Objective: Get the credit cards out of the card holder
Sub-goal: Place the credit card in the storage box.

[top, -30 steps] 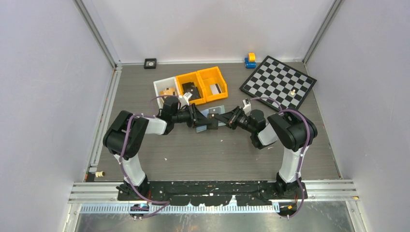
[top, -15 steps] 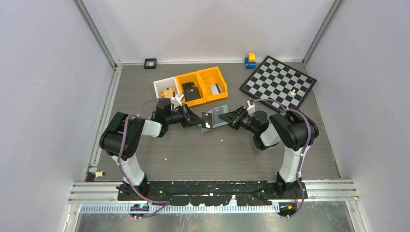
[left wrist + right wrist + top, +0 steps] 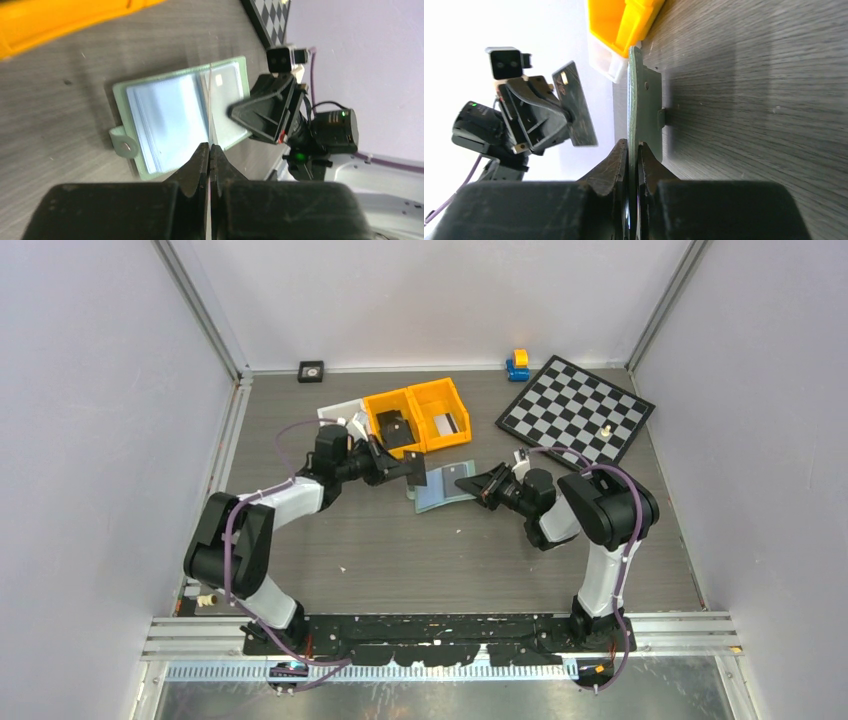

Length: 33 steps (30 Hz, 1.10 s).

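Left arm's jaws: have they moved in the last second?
Yes. The left jaws, shut on a card, have drawn back leftward, nearer the orange bins and away from the card holder.

Both arms reach out and bend inward toward the card holder [image 3: 447, 490]. The left gripper [image 3: 405, 469], just left of it, is pinched tight on a thin card [image 3: 418, 477]. The right gripper [image 3: 480, 483], lying low, clamps its right edge
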Each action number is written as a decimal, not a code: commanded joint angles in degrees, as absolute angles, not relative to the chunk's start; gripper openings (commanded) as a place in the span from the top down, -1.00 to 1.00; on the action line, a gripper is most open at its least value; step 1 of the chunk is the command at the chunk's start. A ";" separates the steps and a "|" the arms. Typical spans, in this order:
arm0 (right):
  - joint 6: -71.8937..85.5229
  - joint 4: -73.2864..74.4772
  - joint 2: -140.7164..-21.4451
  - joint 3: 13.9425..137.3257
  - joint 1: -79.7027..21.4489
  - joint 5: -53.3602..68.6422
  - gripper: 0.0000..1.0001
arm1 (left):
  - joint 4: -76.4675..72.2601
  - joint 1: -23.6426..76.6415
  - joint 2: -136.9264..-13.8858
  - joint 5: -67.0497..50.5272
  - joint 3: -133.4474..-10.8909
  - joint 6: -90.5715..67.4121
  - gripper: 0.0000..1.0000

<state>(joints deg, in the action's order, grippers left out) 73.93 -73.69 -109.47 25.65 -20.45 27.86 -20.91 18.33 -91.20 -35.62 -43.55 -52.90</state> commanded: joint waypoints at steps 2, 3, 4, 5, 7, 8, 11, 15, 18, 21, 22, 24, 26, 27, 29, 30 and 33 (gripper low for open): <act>72.53 -74.34 -107.29 26.38 -20.38 26.44 0.87 | -9.96 17.97 -91.59 -25.44 -52.20 -45.48 1.00; 72.59 -74.54 -107.31 26.30 -20.39 26.46 0.89 | -9.00 17.74 -92.82 -24.79 -53.80 -45.30 1.00; 72.60 -74.73 -107.19 26.24 -20.37 26.46 0.90 | -8.36 17.55 -94.35 -24.47 -55.45 -45.33 1.00; 72.52 -74.79 -107.01 26.14 -20.39 26.39 0.92 | -8.02 17.25 -95.78 -24.37 -57.00 -45.54 1.00; 72.42 -74.76 -106.79 26.04 -20.38 26.39 0.93 | -7.19 16.70 -98.36 -24.44 -60.11 -45.88 1.00; 72.49 -74.77 -106.79 26.02 -20.37 26.45 0.93 | -6.74 16.39 -99.38 -24.24 -61.72 -45.89 1.00; 72.75 -74.88 -106.85 26.09 -20.37 26.39 0.95 | -4.02 15.77 -102.38 -22.82 -66.69 -44.78 1.00; 72.86 -74.99 -107.13 26.44 -20.39 26.47 0.95 | -0.19 14.23 -107.48 -22.40 -73.70 -43.01 1.00; 72.81 -75.05 -107.32 26.70 -20.46 26.40 0.96 | 1.15 13.09 -109.91 -22.63 -76.44 -42.02 1.00; 73.16 -75.25 -107.72 27.09 -20.68 26.47 0.96 | 3.43 12.85 -111.88 -21.42 -79.96 -40.45 1.00; 73.06 -75.17 -107.87 27.19 -20.79 26.46 0.96 | 4.26 12.85 -112.76 -21.41 -81.01 -40.36 1.00; 73.12 -75.16 -108.11 27.41 -21.00 26.54 0.96 | 4.34 12.83 -114.39 -21.96 -82.35 -40.70 1.00; 73.17 -75.36 -108.34 27.51 -21.12 26.55 0.96 | 3.02 12.84 -115.74 -23.41 -83.11 -41.08 0.97; 73.21 -75.39 -108.35 27.51 -21.10 26.54 0.96 | 3.51 12.83 -116.32 -23.79 -83.77 -40.86 0.95; 73.30 -75.46 -108.30 27.51 -21.10 26.59 0.96 | 4.66 12.88 -116.51 -23.42 -84.33 -40.02 0.83; 73.28 -75.50 -108.24 27.51 -21.17 26.55 0.96 | 4.41 12.89 -116.12 -23.23 -83.92 -39.84 0.76; 73.09 -75.27 -108.11 27.55 -21.29 26.53 0.96 | 3.39 12.93 -113.52 -22.24 -82.01 -39.90 0.46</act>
<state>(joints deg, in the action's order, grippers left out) 73.60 -71.92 -109.21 26.13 -20.88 27.07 4.12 12.99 -116.46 -22.52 -82.06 -41.25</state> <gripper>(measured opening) 0.137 0.189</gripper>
